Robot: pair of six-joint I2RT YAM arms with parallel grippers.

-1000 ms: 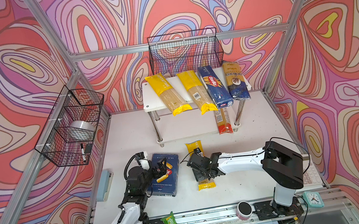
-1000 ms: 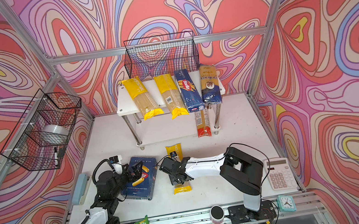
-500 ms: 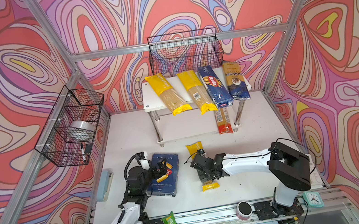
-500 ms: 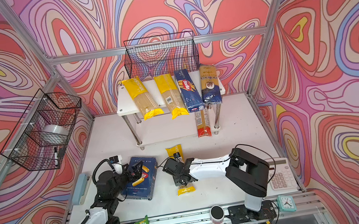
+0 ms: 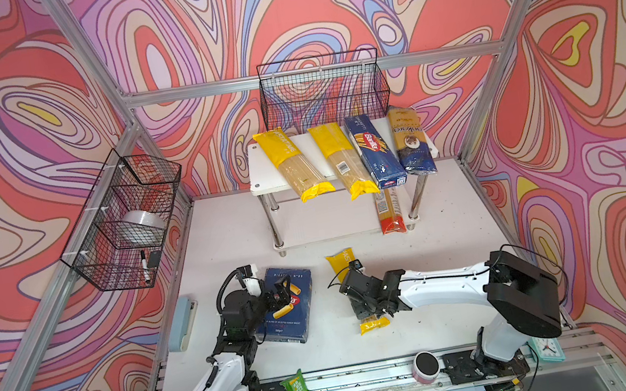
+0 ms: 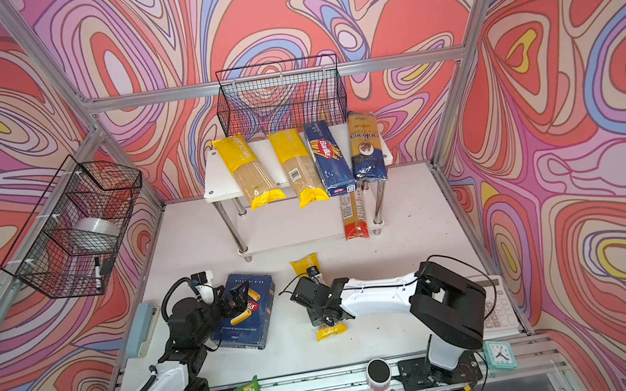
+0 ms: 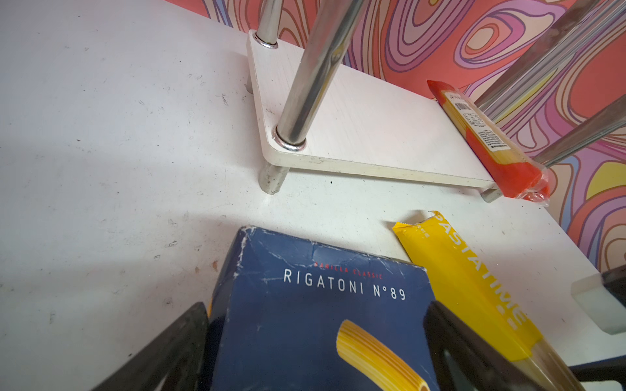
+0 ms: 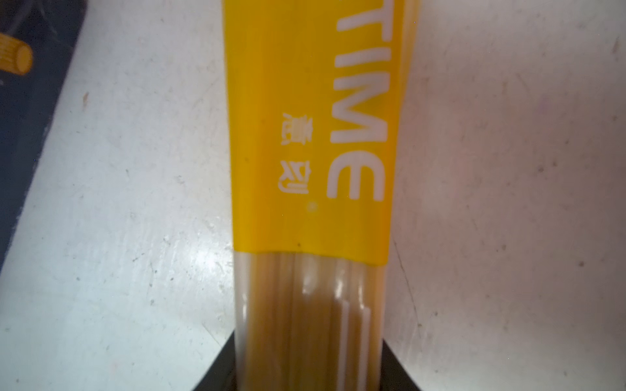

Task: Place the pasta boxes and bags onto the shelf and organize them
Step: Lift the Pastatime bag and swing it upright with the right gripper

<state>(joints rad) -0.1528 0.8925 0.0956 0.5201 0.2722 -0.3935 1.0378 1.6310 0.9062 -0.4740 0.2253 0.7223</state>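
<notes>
The right end effector is closed about a yellow-ended bag, with its jaws pressed against both long sides in the right wrist view. The bag lies flat on the bench, near the middle and toward the front edge, and has not been lifted. The grip is judged to sit nearer the bag's front end than its middle.

The left end effector is held open above the rigatoni box, which lies flat toward the front left corner and is not grasped.

The shelf stands at the back edge. Its upper board is taken up by two yellow-ended bags, the spaghetti box and the dark blue bag, all overhanging the front edge. The red-ended bag lies at the right end of the lower board.

Several faults are considered possible:
- **Tilt or slip:** with an off-centre hold, the far end may droop on lifting, and the slick film may slide between the jaws.
- **Breakage:** the brittle strands may be snapped if the bag is squeezed hard or the drooping end is struck on a board edge.
- **Knock-off:** the overhanging packs may be swept off the upper board, where bare room is seen at the left end and between the two yellow-ended bags.
- **Snagging:** if the lower board is chosen, the long bag may be caught on a chrome leg.
</notes>
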